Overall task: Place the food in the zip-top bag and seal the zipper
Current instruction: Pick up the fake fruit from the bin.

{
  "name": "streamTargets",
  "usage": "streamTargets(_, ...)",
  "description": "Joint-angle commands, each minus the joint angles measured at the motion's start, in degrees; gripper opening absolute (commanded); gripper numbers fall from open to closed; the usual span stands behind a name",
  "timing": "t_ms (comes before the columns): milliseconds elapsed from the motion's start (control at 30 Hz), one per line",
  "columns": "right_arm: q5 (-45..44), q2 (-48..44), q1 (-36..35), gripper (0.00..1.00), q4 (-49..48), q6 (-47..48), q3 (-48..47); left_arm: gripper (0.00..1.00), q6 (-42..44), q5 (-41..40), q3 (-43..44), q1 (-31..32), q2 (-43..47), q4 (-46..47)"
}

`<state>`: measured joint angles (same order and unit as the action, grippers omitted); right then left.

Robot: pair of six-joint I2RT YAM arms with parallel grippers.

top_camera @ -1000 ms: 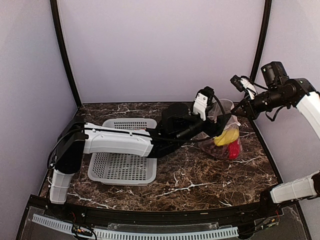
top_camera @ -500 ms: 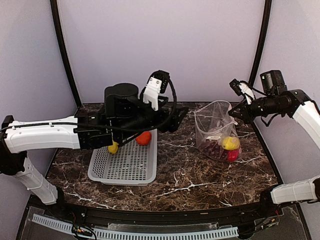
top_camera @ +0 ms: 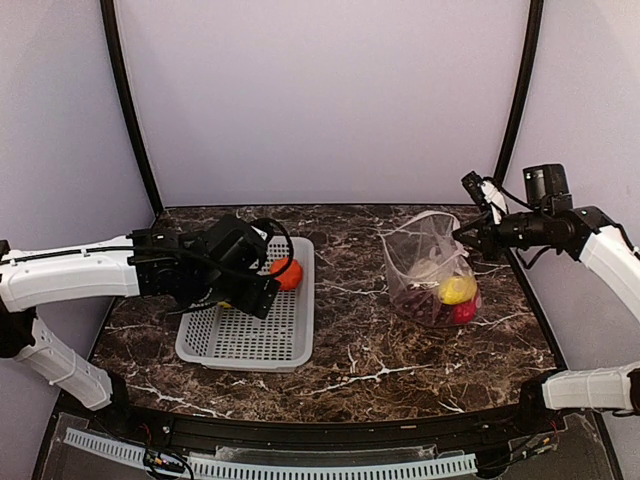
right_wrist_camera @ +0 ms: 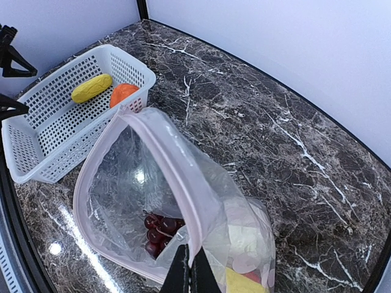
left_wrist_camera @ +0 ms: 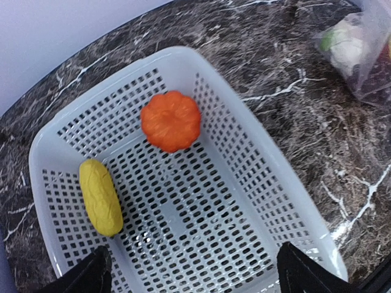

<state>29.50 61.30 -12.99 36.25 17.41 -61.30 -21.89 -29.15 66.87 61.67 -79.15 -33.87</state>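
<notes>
**Bag held open on the right, two pieces in the basket**

The clear bag (top_camera: 430, 265) stands on the right of the bench (top_camera: 380, 350). Its mouth gapes upward and the pinkish zipper (right_wrist_camera: 174, 160) is unsealed. Inside lie the grapes (right_wrist_camera: 160, 231), a yellow fruit (top_camera: 458, 289), a red pepper (top_camera: 465, 312) and the cauliflower (left_wrist_camera: 347, 49). The jaws of the right arm (top_camera: 600, 240) pinch the bag's rim. Well apart on the left, the grey basket (top_camera: 215, 345) holds an orange piece (left_wrist_camera: 170, 120) and a yellow piece (left_wrist_camera: 100, 196), not touching each other. The jaws of the left arm (top_camera: 70, 275) hang spread wide above the basket, holding nothing.
</notes>
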Motion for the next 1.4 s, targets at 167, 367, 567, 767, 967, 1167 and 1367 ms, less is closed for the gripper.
streamTargets(167, 3.4, -3.2, 1.3, 0.00, -4.6, -1.1, 2.2, 0.80, -8.8, -1.2, 0.2, -10.0, -4.7, -12.2)
streamTargets(367, 4.1, -4.3, 1.7, 0.00, -5.1, -1.1, 3.7, 0.75, -9.2, 2.4, 2.2, -15.4, -11.8, -10.5)
streamTargets(567, 6.7, -5.3, 2.7, 0.00, -8.4, -0.4, 6.6, 0.71, -8.9, 1.4, 4.2, -16.6, -16.9, -9.6)
streamTargets(767, 8.5, -3.4, 3.0, 0.00, -10.4, 0.6, 8.1, 0.71, -8.1, 0.3, 6.5, -18.4, -21.4, -10.3)
streamTargets(967, 8.6, -3.8, 3.0, 0.00, -12.3, 0.7, 11.1, 0.70, -7.6, -1.4, 8.3, -19.0, -24.9, -11.0)
streamTargets(1167, 11.3, -5.2, 3.1, 0.00, -12.3, 1.3, 12.5, 0.66, -8.9, -6.1, 10.1, -19.0, -28.2, -14.4)
streamTargets(1367, 10.8, -4.9, 3.1, 0.00, -12.3, 1.4, 12.7, 0.63, -8.4, -5.7, 10.6, -19.6, -30.9, -14.2)
